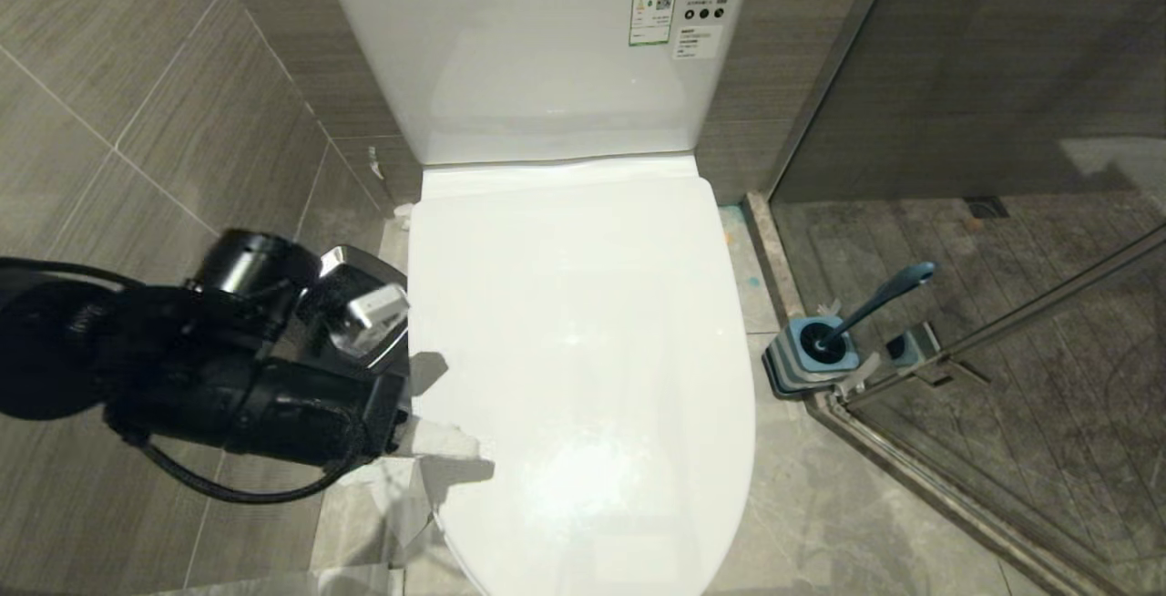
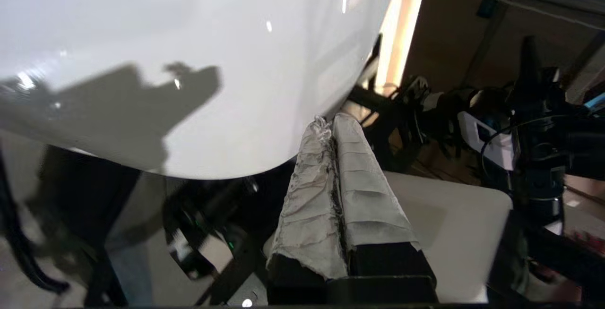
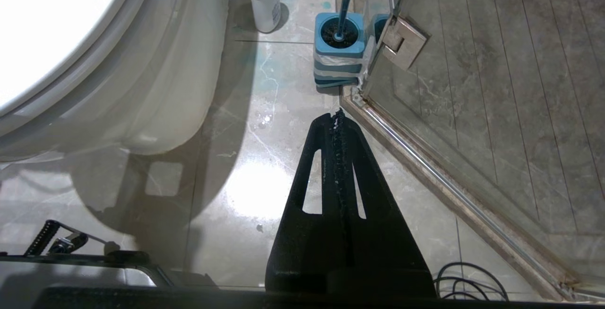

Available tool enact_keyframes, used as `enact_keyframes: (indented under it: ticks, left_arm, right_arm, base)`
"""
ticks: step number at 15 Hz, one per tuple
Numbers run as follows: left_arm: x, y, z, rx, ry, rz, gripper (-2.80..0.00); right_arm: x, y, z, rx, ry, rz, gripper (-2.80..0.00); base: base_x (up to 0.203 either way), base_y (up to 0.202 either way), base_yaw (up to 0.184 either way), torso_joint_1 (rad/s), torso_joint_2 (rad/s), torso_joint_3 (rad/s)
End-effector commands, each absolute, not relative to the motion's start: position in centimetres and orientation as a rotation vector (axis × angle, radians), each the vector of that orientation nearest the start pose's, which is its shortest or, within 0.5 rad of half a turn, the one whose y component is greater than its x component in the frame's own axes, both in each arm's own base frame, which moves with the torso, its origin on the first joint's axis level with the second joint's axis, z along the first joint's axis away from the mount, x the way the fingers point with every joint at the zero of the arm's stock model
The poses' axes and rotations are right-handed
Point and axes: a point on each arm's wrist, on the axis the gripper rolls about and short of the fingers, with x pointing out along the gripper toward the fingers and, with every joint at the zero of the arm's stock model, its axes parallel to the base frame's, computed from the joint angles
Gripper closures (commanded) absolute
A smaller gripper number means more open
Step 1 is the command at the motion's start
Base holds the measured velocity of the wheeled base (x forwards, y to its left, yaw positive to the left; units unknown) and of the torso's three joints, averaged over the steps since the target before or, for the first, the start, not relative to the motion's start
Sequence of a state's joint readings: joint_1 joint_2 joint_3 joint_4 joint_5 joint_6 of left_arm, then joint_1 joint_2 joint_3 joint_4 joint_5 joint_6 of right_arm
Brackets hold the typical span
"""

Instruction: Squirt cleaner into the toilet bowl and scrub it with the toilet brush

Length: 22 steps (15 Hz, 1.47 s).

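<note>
Grey tiled walls and a marbled floor (image 3: 246, 124) surround a white toilet whose lid (image 1: 574, 350) lies down over the bowl. At the lid's left edge the left gripper (image 2: 331, 127) has its cloth-wrapped fingers pressed together on nothing, tips at the rim. The right gripper (image 3: 336, 115), also closed and empty, hangs above the floor near the blue toilet brush (image 1: 874, 300) standing in its holder (image 3: 338, 58) by the glass shower door (image 1: 1048, 304), with the cleaner bottle (image 3: 263, 4) between holder and toilet.
</note>
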State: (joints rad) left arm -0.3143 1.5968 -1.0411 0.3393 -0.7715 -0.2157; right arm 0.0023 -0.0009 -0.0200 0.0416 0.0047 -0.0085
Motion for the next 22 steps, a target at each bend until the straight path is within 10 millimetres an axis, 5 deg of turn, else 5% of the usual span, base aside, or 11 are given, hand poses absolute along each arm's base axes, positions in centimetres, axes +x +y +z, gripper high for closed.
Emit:
enact_keyframes:
  ticks: [1,6,13,17,22]
  left_arm:
    - [19.3,-7.8,26.9,-0.297,0.706,-0.889,0.00]
    - [15.2,-6.0,34.1,-0.021,0.277,-0.320,0.00]
    - [3.4,-0.1,39.7,0.243,-0.180,0.065,0.00]
    - [-6.0,0.9,40.3,0.263,-0.506,0.053,0.00]
    - [-14.6,0.2,36.3,0.287,-0.647,-0.042,0.00]
  right_arm:
    - [-2.4,0.0,7.7,-0.009,0.022,0.008,0.00]
    - [-2.4,0.0,7.7,-0.009,0.021,0.008,0.00]
    - [-2.4,0.0,7.7,-0.009,0.023,0.008,0.00]
    - [-2.4,0.0,7.7,-0.009,0.021,0.008,0.00]
    - [-2.4,0.0,7.7,-0.009,0.023,0.008,0.00]
  base:
    - [0.000,0.000,0.000,0.000,0.00,0.000]
    - [0.000,0.000,0.000,0.000,0.00,0.000]
    - [0.000,0.000,0.000,0.000,0.00,0.000]
    - [0.000,0.000,0.000,0.000,0.00,0.000]
    - [0.000,0.000,0.000,0.000,0.00,0.000]
